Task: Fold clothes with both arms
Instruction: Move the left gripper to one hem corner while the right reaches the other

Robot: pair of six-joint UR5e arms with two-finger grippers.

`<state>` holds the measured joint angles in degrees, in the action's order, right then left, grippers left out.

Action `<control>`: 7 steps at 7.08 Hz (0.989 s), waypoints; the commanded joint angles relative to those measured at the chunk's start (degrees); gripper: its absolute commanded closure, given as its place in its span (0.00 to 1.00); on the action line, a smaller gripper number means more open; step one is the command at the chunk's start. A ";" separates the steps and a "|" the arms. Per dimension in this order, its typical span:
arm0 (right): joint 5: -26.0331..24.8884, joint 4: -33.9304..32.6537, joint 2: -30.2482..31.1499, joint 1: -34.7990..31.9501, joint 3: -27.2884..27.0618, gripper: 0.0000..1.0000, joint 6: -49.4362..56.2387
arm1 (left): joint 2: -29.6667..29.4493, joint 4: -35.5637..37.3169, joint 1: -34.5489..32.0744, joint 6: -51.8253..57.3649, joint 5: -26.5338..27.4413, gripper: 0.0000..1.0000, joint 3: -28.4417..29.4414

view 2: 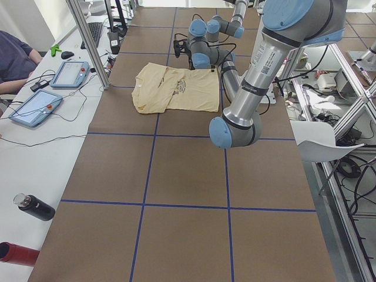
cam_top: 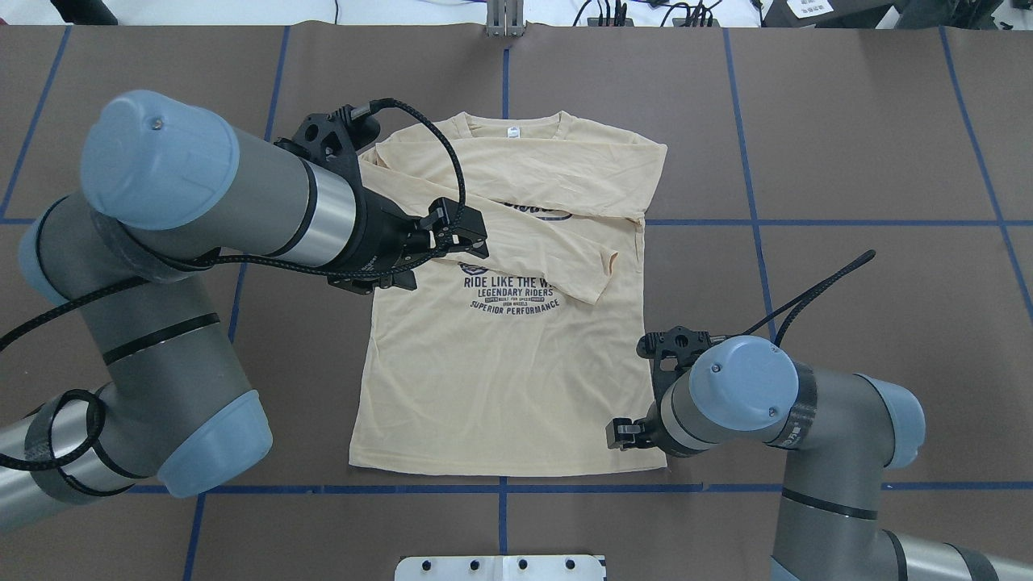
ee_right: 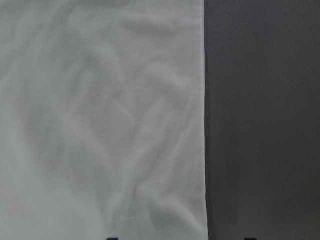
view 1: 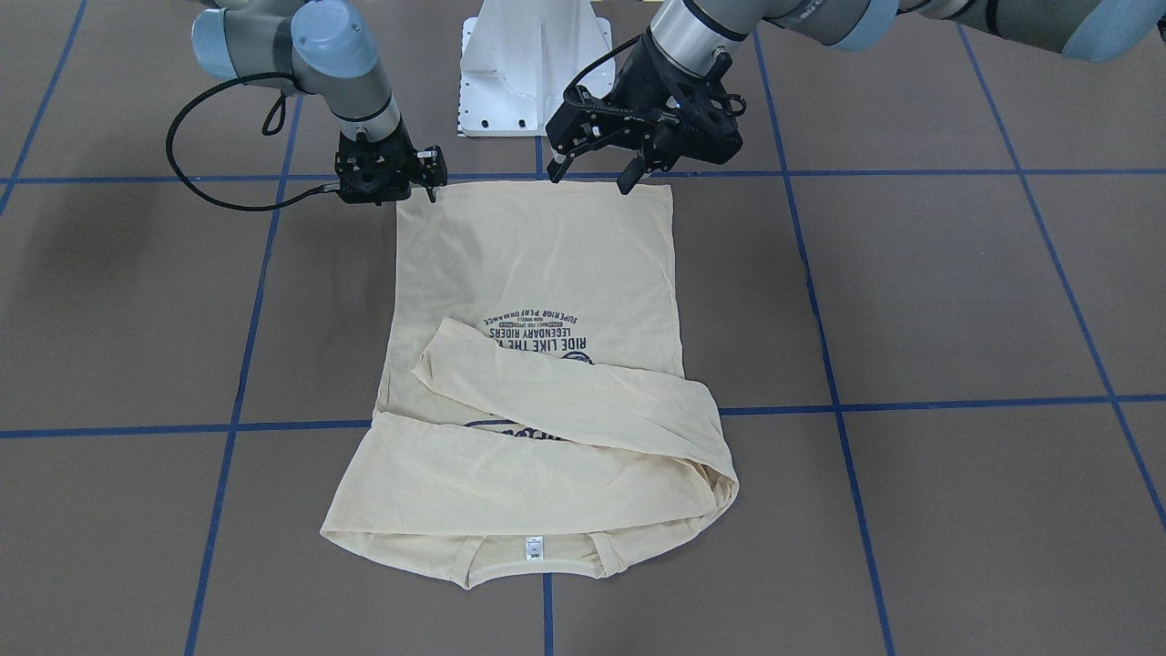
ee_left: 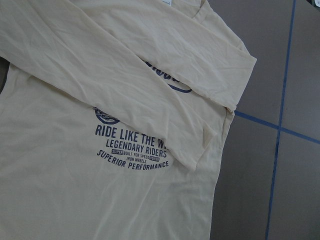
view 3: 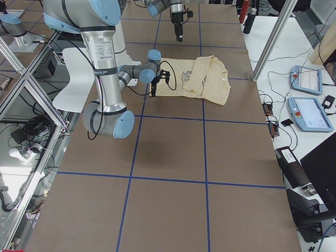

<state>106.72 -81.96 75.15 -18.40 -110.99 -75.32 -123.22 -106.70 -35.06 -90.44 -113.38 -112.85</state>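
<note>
The T-shirt (view 1: 537, 273) lies flat on the table (view 1: 956, 292), with its sleeves crossed over the print. The right gripper (view 1: 401, 180), jaws apart, waits low at the T-shirt's hem corner, probably to pinch it. The left gripper (view 1: 592, 178), also spread, hangs high over the T-shirt.

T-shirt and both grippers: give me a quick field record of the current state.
T-shirt: flat on table, print up, collar away from robot
sleeves: both folded across the chest
left gripper: open, raised over the shirt, holding nothing
right gripper: open, low at the hem corner on robot's right, fingers straddling the side edge
body fold: not yet done
</note>
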 commanded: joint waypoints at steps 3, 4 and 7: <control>2.34 -0.05 0.53 0.21 0.33 0.22 0.00 | 0.00 0.09 -0.54 0.00 0.00 0.00 -0.18; 2.78 -0.05 0.70 0.21 0.33 0.31 0.00 | 0.00 0.09 -0.54 0.00 0.00 0.00 -0.26; 3.23 -0.13 0.79 0.21 0.33 0.36 0.00 | 0.00 0.09 -0.63 0.00 0.00 0.00 -0.27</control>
<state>109.82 -82.06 75.91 -18.19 -110.65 -75.32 -123.22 -106.61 -35.62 -90.44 -113.38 -113.11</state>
